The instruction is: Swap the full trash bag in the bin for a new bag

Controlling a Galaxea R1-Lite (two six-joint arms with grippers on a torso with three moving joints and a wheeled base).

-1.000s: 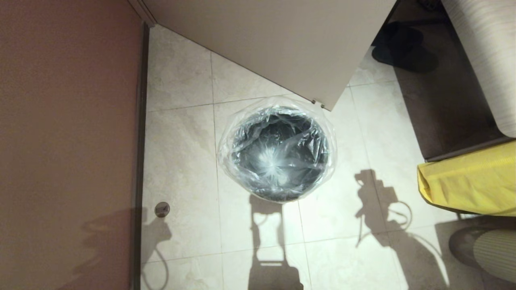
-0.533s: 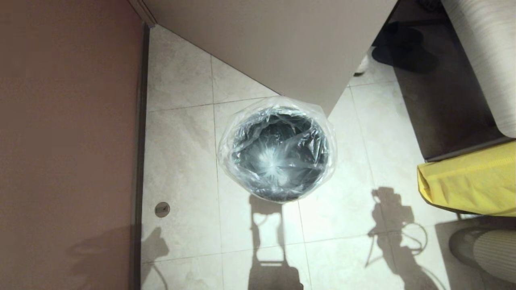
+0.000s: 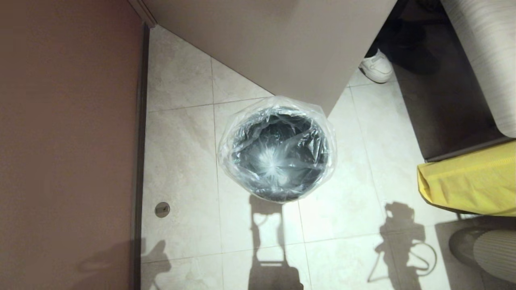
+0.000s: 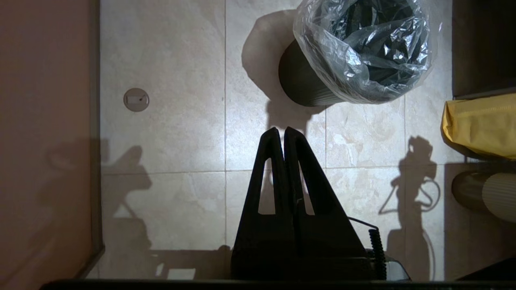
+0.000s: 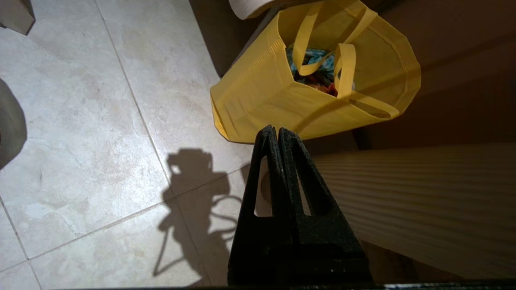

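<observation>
Bag [image 3: 278, 161] lines bin [image 4: 298, 80]; pincers closed, empty.

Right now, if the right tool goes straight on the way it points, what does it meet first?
Probably the yellow bag: the shut right tool points at its near side, though depth is unclear.

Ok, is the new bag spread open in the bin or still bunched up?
Spread open. The new bag lines the bin, its edge folded out over the rim all round, and its star-gathered seal sits down at the bottom.
</observation>
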